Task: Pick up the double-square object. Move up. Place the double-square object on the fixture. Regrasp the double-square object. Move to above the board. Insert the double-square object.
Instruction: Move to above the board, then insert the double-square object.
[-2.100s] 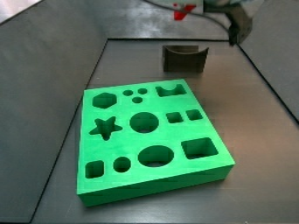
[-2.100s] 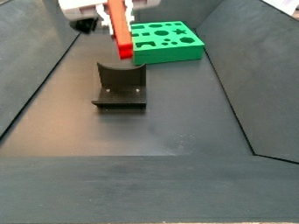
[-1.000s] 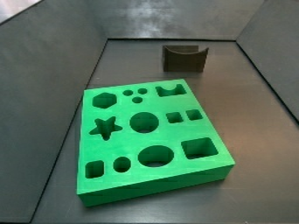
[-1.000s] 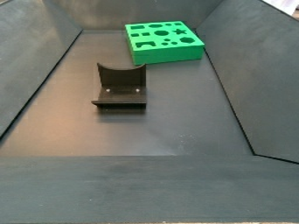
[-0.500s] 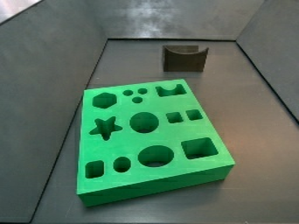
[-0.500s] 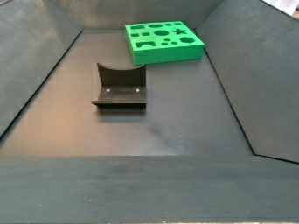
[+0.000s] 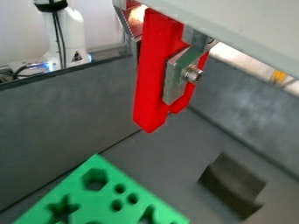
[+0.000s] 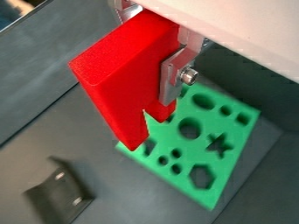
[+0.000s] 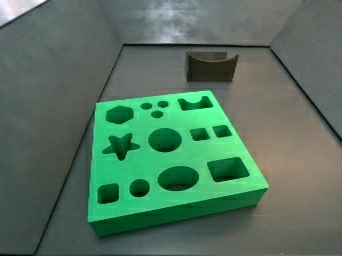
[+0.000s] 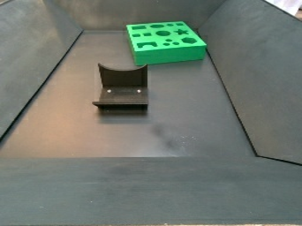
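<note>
Red double-square object (image 7: 156, 74) is pinched in the hand (image 7: 176, 79), high above the green board (image 9: 171, 158) and the bare fixture (image 10: 122, 88); every board hole is vacant.

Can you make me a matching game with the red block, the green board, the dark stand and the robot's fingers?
Things:
1. double-square object
2. board
3. fixture
4. gripper, in both wrist views

States:
A. green, lying flat, full of shaped holes
B. dark grey, nothing on it
C. red, hanging high above the floor
D. silver fingers clamped on the red piece

Pairs: 1-C, 2-A, 3-B, 4-D
</note>
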{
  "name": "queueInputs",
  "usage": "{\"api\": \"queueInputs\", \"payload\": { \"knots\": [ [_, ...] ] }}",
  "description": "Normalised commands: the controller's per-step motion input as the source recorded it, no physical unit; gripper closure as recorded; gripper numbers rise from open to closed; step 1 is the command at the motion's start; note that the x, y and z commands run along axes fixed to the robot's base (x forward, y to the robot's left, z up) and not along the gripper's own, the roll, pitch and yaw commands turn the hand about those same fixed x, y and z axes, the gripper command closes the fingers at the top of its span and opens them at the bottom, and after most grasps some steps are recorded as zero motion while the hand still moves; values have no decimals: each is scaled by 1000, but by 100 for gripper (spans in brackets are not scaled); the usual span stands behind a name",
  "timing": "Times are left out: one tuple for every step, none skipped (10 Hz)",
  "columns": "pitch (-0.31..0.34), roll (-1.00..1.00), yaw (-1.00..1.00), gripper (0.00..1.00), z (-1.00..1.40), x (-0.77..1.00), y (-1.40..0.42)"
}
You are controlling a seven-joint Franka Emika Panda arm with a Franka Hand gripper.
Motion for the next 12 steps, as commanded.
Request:
{"api": "queueInputs", "payload": {
  "knots": [
    [-57, -881, -191, 100, 35, -105, -90],
    [-44, -580, -104, 100, 6, -77, -27],
    [-40, -338, -44, 100, 7, -58, -8],
    [-36, -212, -24, 100, 7, -44, 3],
    [0, 0, 0, 100, 0, 0, -31],
    [-29, 7, 0, 100, -117, 106, -194],
    [-23, 53, -54, 100, -191, 266, -323],
    [0, 111, -106, 100, -171, 494, -409],
    [0, 149, -286, 100, -206, 617, -420],
    [-4, 140, -491, 100, -197, 474, -371],
    [-17, 141, -603, 100, -209, 369, -340],
    [-30, 131, -711, 100, -200, 263, -314]
  ]
}}
